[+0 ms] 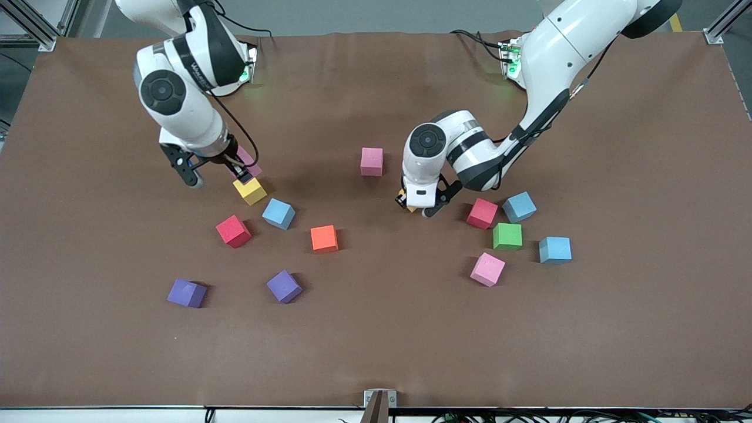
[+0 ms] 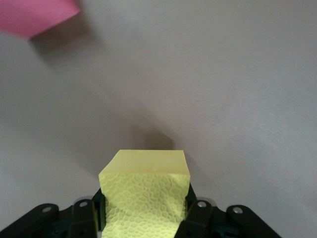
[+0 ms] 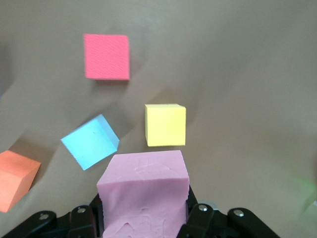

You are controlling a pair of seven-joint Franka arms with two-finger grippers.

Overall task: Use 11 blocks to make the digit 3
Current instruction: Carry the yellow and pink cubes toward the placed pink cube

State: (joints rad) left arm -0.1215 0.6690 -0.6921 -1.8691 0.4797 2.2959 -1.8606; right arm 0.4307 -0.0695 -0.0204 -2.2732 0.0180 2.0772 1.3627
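My right gripper is shut on a pink cube high above the table, beside a yellow cube. A light blue, a red and an orange cube lie nearer the camera. My left gripper is shut on a yellow cube, low over the table's middle and mostly hidden in the front view. Red, green, pink and two light blue cubes lie scattered toward the left arm's end. Another pink cube sits alone.
Two purple cubes lie nearer the camera, toward the right arm's end. All cubes lie apart on the brown mat. A red cube's corner shows in the left wrist view.
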